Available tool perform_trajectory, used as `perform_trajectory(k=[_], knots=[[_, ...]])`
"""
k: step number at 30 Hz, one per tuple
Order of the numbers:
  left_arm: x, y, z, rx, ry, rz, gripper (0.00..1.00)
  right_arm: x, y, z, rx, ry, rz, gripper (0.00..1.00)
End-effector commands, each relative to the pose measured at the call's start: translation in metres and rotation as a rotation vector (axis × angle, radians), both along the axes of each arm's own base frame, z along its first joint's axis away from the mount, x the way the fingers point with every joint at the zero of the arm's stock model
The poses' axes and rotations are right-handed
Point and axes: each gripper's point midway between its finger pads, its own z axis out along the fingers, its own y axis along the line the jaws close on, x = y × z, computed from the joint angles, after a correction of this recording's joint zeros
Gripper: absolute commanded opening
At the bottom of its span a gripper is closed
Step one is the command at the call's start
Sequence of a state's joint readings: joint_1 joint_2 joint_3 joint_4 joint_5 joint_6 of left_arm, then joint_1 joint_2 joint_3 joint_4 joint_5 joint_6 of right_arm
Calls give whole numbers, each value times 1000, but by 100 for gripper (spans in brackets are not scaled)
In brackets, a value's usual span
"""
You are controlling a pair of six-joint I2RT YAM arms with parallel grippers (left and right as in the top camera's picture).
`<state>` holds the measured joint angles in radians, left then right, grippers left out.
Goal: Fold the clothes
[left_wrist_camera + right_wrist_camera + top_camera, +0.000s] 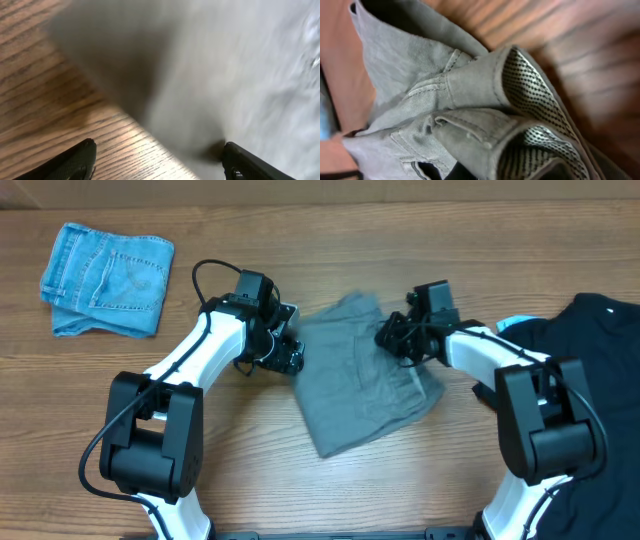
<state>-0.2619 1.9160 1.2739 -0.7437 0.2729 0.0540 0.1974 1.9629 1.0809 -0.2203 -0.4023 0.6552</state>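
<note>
Shorts (225, 75) — blurred in left-wrist view.

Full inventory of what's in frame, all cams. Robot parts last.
shorts: 1, grey-olive, table centre, rumpled, between the two arms
denim garment: 1, light blue, far left of table, folded
black garment: 1, black, right edge of table, partly out of frame
table: 1, brown wood, under everything
left arm: 1, white and black, at the shorts' left edge, jaws open
right arm: 1, white and black, at the shorts' right edge, jaws shut on bunched fabric
</note>
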Motion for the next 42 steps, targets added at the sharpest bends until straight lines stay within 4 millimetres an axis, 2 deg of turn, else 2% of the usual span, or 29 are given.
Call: perform_trajectory(k=[1,2,7,10,13,15,18,21,25,30,33,37,39,42], knots=[[-5,-3,0,-6,10,-9,83,6,-9,-6,37,10,-5,4],[-5,-4,1,-6,10,-9,80,1,9,12,118,-19,118,4],[-2,-3,8,-8,11,-6,77,-22,16,48,122,-5,245,4],[6,-7,25,-18,0,-13,77,-51,17,69,106,54,286,5],[19,-17,49,-60,-41,-41,80,-85,16,74,93,178,293,5],[28,-27,65,-110,-80,-67,81,-109,12,67,59,287,292,5],[36,-38,73,-148,-132,-109,79,-135,-1,48,-54,415,258,5],[38,-41,67,-140,-135,-118,74,-147,-14,25,-165,475,170,4],[29,-42,51,-127,-71,-123,71,-153,-39,-7,-287,497,14,4],[14,-39,37,-106,16,-122,69,-170,-26,-30,-195,498,31,4],[8,-37,35,-101,44,-120,68,-190,-12,-29,-150,546,96,4],[5,-37,35,-93,50,-128,72,-212,6,-26,-144,592,178,4],[9,-37,35,-88,30,-134,73,-216,8,-27,-165,595,181,4],[18,-38,36,-87,-7,-133,75,-213,-1,-30,-212,594,148,4]])
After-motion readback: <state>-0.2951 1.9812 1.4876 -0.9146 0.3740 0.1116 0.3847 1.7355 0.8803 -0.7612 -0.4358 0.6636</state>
